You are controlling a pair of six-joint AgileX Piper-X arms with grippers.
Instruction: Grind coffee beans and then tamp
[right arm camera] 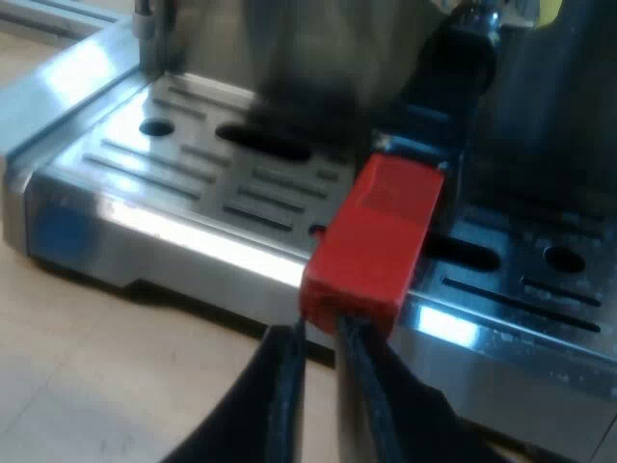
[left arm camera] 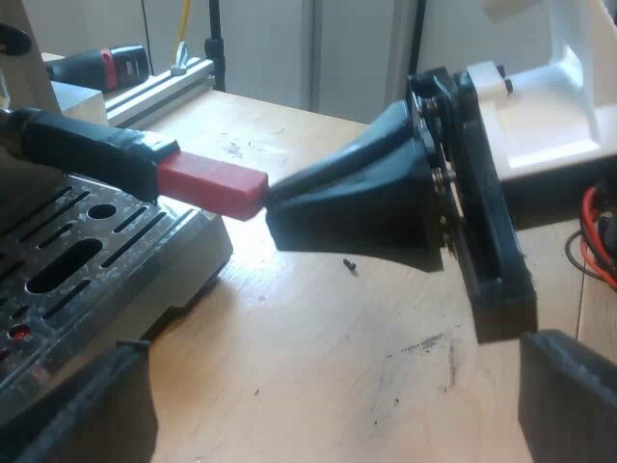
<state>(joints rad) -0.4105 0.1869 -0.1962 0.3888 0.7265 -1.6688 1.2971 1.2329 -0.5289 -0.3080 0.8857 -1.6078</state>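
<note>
Well, the left gripper (left arm camera: 333, 371) stands open, its two fingers (left arm camera: 82, 410) wide apart, with nothing between them but bare table (left arm camera: 289, 318). Just beside one finger is a corner of the tray (left arm camera: 87, 241), slotted metal with a long oval hole. Ahead of the fingers and above the tray, the handle (left arm camera: 82, 149) runs out level, dark along its length. Its red end (left arm camera: 212, 185) juts past the tray's edge, over the table. Farther ahead, the right gripper (left arm camera: 273, 200) meets that red end, its black fingers tapering to a wedge whose tip touches the end face. A small dark speck (left arm camera: 350, 263) lies on the table under the wedge. Well beyond the handle are a metal rail (left arm camera: 159, 85) and a red-and-black tool (left arm camera: 101, 68).

On the right wrist view, the right gripper's fingers (right arm camera: 284, 395) stand nearly together, with only a thin slit between them. Their tips sit against the near face of the red end, low on it. The red block is wider than the slit, and I cannot tell whether the tips pinch any of it or only touch it. Beyond the tips the red end passes into the dark handle, which runs away toward the machine (right arm camera: 549, 125). Below the handle lies the tray, with its slots and round holes.
</note>
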